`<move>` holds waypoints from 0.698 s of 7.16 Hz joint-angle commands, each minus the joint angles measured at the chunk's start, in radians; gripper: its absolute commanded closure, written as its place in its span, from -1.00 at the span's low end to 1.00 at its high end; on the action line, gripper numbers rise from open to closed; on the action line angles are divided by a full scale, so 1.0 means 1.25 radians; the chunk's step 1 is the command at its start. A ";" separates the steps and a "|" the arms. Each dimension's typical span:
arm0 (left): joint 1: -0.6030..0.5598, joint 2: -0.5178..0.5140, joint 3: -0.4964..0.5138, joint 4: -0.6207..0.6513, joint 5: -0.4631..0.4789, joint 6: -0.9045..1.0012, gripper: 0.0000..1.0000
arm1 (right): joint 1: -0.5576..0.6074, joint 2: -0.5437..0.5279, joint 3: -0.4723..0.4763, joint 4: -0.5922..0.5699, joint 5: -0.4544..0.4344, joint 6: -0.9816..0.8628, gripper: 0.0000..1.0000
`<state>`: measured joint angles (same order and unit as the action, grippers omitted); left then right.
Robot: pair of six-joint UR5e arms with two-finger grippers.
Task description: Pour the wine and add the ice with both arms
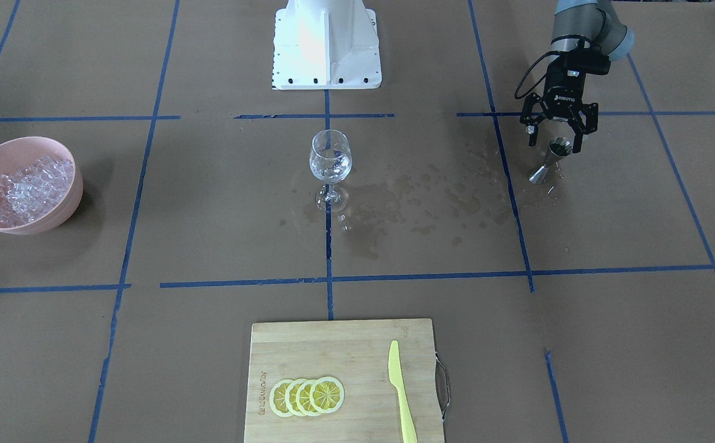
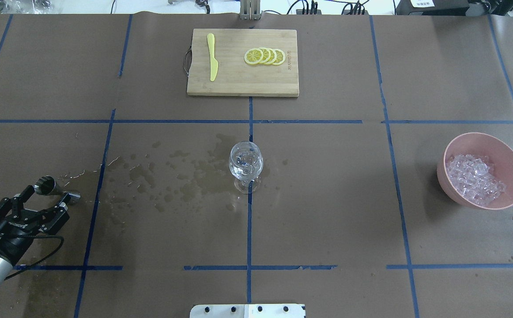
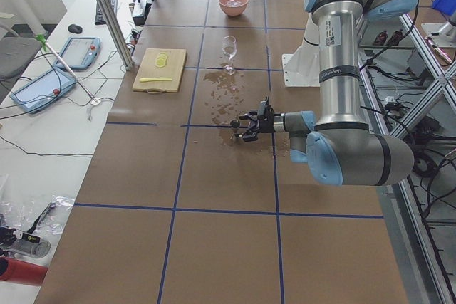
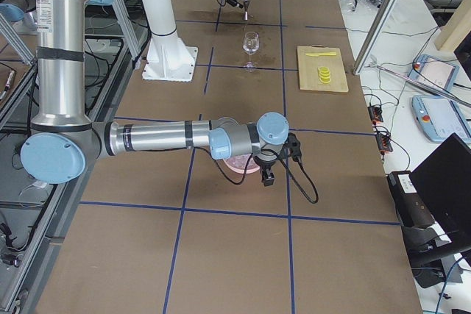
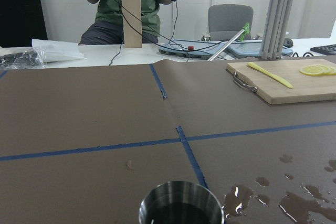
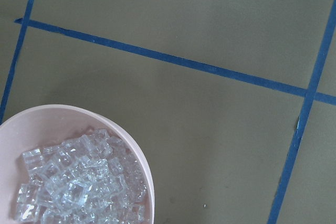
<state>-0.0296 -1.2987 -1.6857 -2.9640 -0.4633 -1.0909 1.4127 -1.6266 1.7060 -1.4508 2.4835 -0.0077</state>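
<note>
While the right gripper, jaws unseen, hangs over the ice, the left gripper sits open around a left-edge cup, seemingly for grasping.

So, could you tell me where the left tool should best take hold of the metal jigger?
At the narrow waist between its two cones, coming in level from the robot's side. The jigger looks upright with its mouth facing up, so the open left tool can straddle the waist.
</note>
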 commanded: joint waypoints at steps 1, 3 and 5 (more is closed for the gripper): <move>0.000 -0.048 0.073 -0.001 0.033 0.000 -0.97 | -0.001 0.001 0.001 0.001 -0.001 0.000 -1.00; 0.000 -0.068 0.112 -0.018 0.033 0.000 -0.86 | 0.000 0.001 0.001 0.001 -0.001 0.000 -1.00; 0.000 -0.070 0.115 -0.018 0.033 0.000 -0.50 | 0.000 0.002 0.002 0.001 -0.001 0.000 -1.00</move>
<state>-0.0291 -1.3830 -1.5466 -2.9846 -0.4221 -1.0908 1.4127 -1.6255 1.7078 -1.4496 2.4820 -0.0077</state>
